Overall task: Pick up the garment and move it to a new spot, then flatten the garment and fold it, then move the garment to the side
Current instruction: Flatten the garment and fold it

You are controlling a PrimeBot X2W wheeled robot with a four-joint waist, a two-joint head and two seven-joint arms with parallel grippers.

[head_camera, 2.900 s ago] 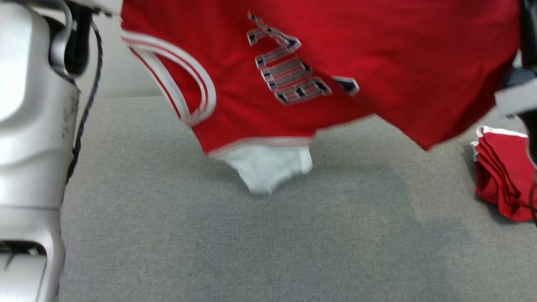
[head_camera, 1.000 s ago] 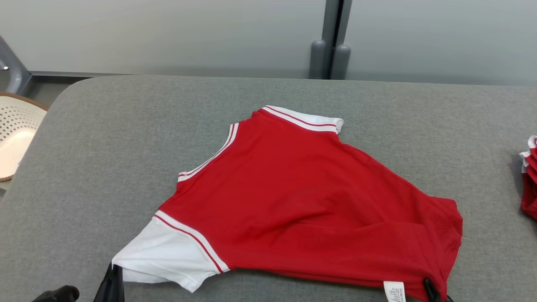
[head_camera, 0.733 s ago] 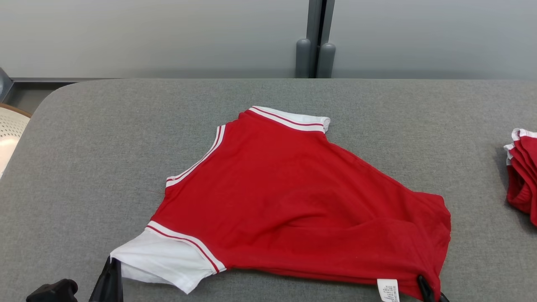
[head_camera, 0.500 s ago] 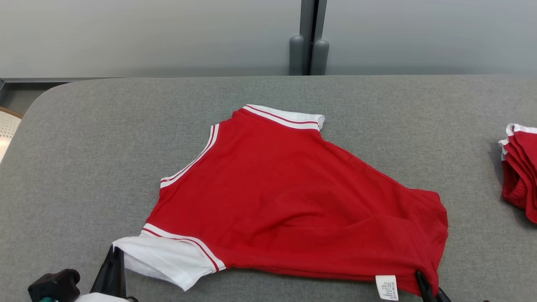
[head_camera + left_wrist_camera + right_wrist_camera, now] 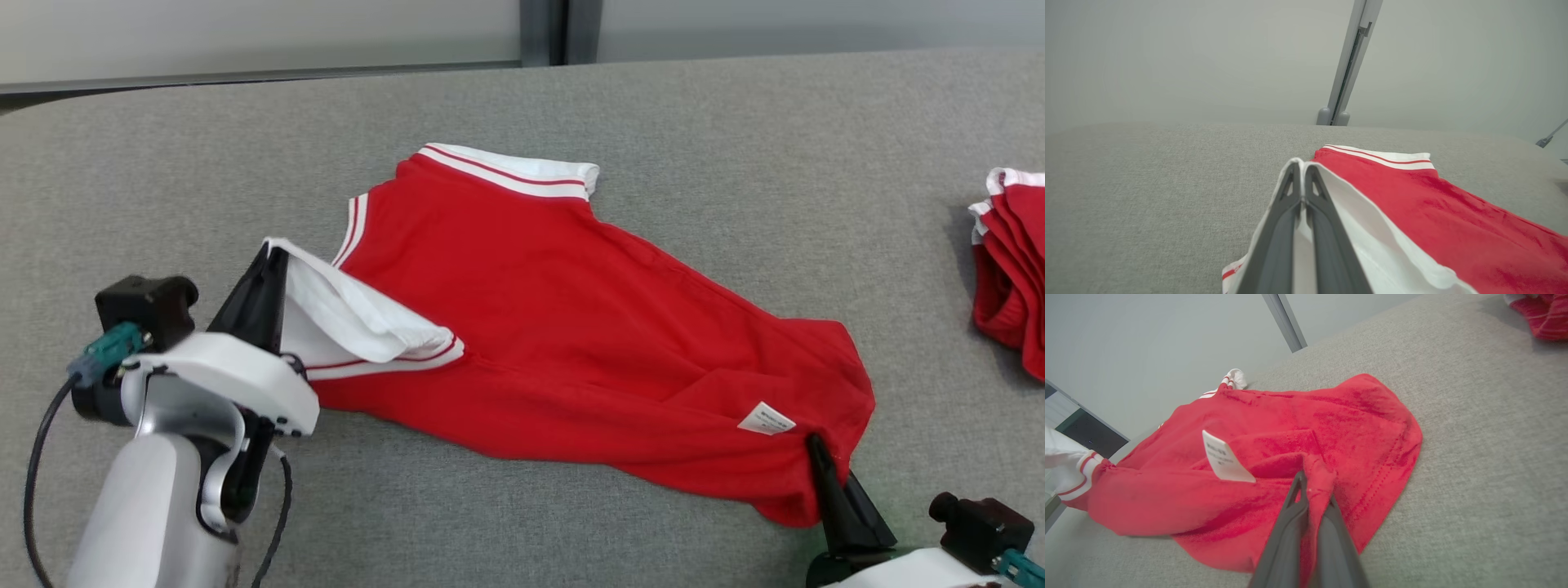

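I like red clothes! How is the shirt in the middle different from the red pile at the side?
The shirt lies spread out in the middle; the pile sits bunched in layers at the right. Both grippers pinch the shirt, the left gripper on its white sleeve, the right gripper on its red hem; nothing touches the pile. Both are red with white trim.
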